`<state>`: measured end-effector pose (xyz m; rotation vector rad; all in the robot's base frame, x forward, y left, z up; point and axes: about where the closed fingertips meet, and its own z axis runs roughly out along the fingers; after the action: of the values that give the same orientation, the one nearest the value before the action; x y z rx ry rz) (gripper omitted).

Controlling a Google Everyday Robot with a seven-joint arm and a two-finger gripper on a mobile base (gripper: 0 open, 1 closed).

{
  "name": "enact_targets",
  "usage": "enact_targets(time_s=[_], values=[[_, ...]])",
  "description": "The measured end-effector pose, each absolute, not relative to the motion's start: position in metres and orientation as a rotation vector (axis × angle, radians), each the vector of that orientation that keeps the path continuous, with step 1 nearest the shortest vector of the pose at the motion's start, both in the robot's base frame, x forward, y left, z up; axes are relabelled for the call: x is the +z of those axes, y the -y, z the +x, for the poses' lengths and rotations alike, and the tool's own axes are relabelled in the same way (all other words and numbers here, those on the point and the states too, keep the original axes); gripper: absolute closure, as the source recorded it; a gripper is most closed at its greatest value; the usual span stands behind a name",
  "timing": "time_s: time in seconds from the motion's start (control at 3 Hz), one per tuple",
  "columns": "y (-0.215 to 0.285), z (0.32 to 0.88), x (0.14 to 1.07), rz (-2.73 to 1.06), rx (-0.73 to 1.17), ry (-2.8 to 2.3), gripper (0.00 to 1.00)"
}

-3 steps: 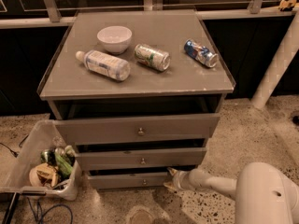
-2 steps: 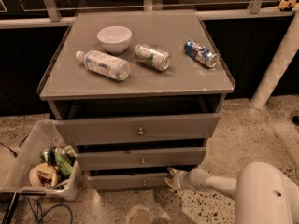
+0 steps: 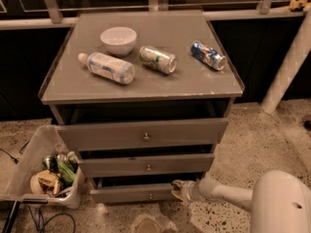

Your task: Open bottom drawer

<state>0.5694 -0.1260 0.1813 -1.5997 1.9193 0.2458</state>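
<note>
A grey counter (image 3: 170, 86) stands in the middle, with three grey drawers under it. The bottom drawer (image 3: 121, 194) is the lowest one, right by the floor (image 3: 252, 144), and its front is the thinnest of the three. A small round knob (image 3: 150, 196) sits in the middle of that front. A dark gap shows above it, under the middle drawer (image 3: 116, 165). The top drawer (image 3: 107, 135) is the biggest and sticks out past the counter's front edge.

The tool (image 3: 179, 189) is low down under the counter, at the right end of the bottom drawer's front and right of the knob. It looks like it touches that end. I cannot tell if the tool is spread or pressed together. Its white arm (image 3: 228, 194) runs off to the right, toward a big white round part in the corner.

On the counter lie a white bowl (image 3: 118, 40) near the back, a bottle (image 3: 107, 67) on its side in front of the bowl, a can (image 3: 158, 59) in the middle, and a blue can (image 3: 208, 55) near the right edge.

A white bin (image 3: 34, 149) full of stuff sits on the floor left of the counter. Its corner is just beside the bottom drawer's left end. The speckled floor in front of the counter gives open room. A white post (image 3: 289, 64) leans well off to the right.
</note>
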Motion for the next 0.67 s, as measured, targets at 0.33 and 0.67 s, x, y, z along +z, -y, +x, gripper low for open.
enact_targets(time_s=[0.33,0.67], values=[[0.126,0.569,0.188,-1.6,0.246,-1.919,1.0],[0.122,0.54,0.21,-1.59,0.242,-1.851,1.0]])
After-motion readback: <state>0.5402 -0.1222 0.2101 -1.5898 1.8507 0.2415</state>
